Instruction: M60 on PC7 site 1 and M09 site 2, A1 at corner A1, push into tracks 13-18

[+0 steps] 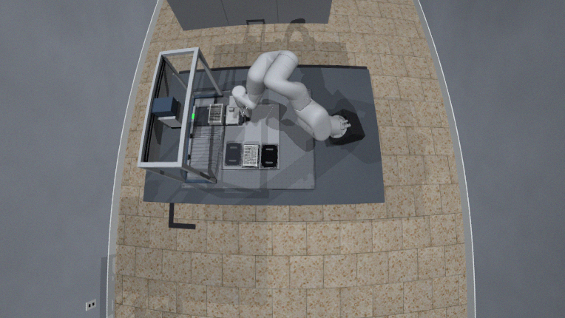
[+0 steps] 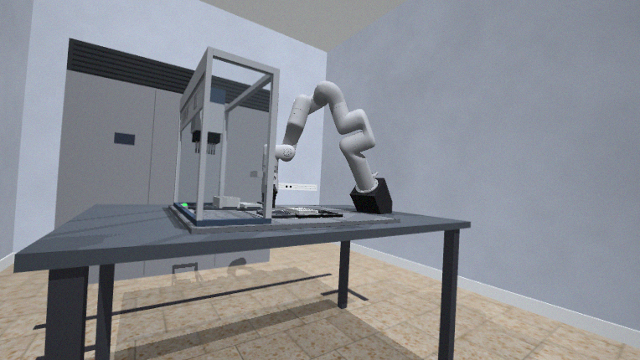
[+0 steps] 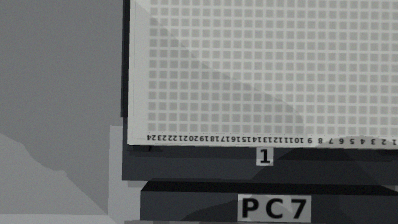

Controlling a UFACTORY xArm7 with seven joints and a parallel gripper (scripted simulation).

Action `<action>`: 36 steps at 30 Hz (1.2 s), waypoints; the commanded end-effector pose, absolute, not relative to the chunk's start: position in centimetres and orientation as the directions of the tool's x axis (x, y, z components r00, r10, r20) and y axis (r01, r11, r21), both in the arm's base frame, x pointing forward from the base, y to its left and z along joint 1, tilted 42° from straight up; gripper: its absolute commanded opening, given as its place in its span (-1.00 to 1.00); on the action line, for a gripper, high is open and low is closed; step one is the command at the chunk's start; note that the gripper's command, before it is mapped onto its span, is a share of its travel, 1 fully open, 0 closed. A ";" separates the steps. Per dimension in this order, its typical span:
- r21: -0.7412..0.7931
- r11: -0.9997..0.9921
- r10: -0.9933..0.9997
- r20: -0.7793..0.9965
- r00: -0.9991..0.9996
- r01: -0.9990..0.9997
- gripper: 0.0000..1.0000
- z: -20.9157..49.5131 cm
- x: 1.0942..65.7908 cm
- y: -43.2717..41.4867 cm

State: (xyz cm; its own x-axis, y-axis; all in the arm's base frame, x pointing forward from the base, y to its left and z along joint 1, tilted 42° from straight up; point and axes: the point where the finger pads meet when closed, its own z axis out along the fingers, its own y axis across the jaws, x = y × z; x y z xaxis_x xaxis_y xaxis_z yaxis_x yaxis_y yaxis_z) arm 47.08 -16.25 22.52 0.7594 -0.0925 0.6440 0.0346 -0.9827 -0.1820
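The carrier PC7 (image 1: pixel 216 114) lies in the rails at the far end of the instrument deck. The green lamp (image 1: pixel 193 116) behind it is lit, and it also shows in the side view (image 2: pixel 183 205). The deep-well block M09 (image 1: pixel 215 113) sits on the carrier. The 384-well plate M60 (image 3: pixel 265 70) sits flat on the site marked 1 (image 3: pixel 264 156), next to the handle with the PC7 label (image 3: pixel 274 207). M06 (image 1: pixel 250 154) lies in the middle nest. My gripper (image 1: pixel 242 114) hangs over the handle end of the carrier, open and empty. Its fingers are out of the wrist view.
The nests on either side of M06 are empty: S3 (image 1: pixel 232 153) and S1 (image 1: pixel 269 154). The instrument's frame (image 1: pixel 169 110) with a pipetting head (image 1: pixel 166 107) stands over the rails. The other tracks (image 1: pixel 205 148) hold nothing.
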 end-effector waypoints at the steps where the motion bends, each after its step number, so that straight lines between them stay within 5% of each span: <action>1: -0.181 -0.983 -0.094 0.647 0.757 0.033 0.63 22.6 47.1 -16.4; 36: -0.181 -0.983 -0.094 0.647 0.756 0.033 0.63 26.1 44.1 -17.1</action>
State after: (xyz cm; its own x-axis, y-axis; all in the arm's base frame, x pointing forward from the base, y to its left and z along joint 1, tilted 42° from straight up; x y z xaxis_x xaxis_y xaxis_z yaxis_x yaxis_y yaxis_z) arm 44.26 -16.95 25.73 0.7593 -0.0925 0.6441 0.0346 -0.9827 -0.1819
